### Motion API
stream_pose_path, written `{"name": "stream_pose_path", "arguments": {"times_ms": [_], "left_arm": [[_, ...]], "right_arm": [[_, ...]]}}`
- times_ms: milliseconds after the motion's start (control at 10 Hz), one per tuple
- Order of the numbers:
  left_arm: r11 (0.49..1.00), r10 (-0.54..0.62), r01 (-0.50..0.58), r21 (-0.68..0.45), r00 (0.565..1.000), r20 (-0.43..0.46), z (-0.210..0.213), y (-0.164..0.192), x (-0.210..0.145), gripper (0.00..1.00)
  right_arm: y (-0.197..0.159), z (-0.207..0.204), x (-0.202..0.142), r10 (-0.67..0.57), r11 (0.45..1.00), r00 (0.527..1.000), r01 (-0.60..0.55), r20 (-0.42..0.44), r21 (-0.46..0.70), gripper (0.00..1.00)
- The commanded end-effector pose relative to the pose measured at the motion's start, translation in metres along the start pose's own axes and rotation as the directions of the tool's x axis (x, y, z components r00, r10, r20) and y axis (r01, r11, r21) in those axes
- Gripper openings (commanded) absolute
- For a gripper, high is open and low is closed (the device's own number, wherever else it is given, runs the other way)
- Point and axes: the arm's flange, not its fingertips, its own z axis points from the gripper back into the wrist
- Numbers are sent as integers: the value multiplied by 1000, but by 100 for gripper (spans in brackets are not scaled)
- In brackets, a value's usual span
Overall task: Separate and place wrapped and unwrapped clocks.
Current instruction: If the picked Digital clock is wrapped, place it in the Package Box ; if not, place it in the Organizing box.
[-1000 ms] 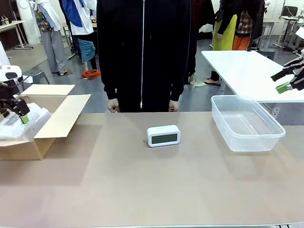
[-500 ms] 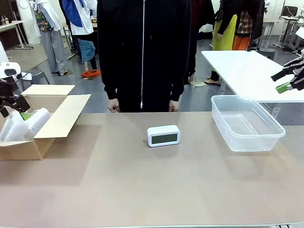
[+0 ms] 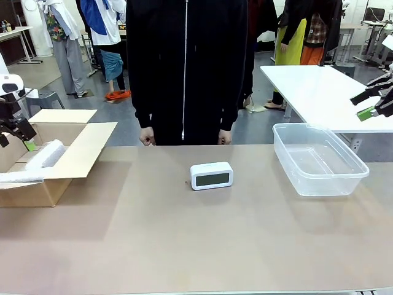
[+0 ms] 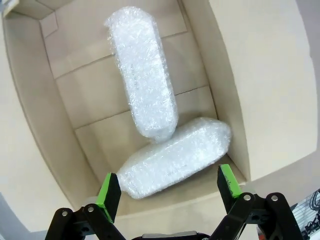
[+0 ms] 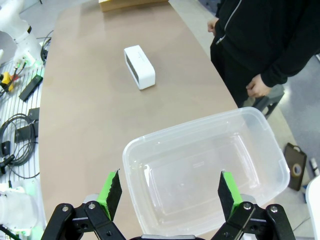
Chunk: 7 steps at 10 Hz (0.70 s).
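Two wrapped bundles in bubble wrap lie in the open cardboard box (image 4: 45,125): one long bundle (image 4: 142,75) along the floor, the other (image 4: 175,157) across its near end, touching it. My left gripper (image 4: 168,189) hangs open above them, holding nothing; in the front view it (image 3: 16,141) is over the box (image 3: 80,157) at far left, where both bundles show. The unwrapped clock (image 3: 211,176) (image 5: 139,67), white with a grey screen, stands mid-table. My right gripper (image 3: 363,104) (image 5: 170,189) is open and empty above the clear plastic bin (image 3: 288,160) (image 5: 131,150).
A person in a black zipped jacket (image 3: 184,67) stands at the far edge, hands (image 3: 146,137) down by the table rim. The bin holds nothing. Bare brown tabletop (image 3: 184,239) stretches between box, clock and bin. A white table (image 3: 313,86) stands behind at right.
My left gripper has opened fully and risen out of the box. The bundle under it has dropped lower and now lies in the box. The right arm has stayed still.
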Motion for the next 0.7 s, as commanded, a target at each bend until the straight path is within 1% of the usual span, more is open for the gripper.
{"name": "stream_pose_path", "arguments": {"times_ms": [0, 100, 200, 600], "left_arm": [[998, 32, -28, 61, 997, -72, 16, -5, -11, 100], [997, 31, -25, 69, 995, -94, 16, -6, -16, 100], [997, 46, -39, 67, 994, -97, 20, -3, -21, 100], [997, 45, -39, 69, 995, -85, 27, -4, -29, 100]], "right_arm": [[0, -1, 0, 4, 1000, 1000, -4, 10, 3, 100], [0, -1, 0, 4, 1000, 1000, -4, 10, 3, 100], [0, -1, 0, 4, 1000, 1000, -4, 10, 3, 100], [0, -1, 0, 4, 1000, 1000, -4, 10, 3, 100]]}}
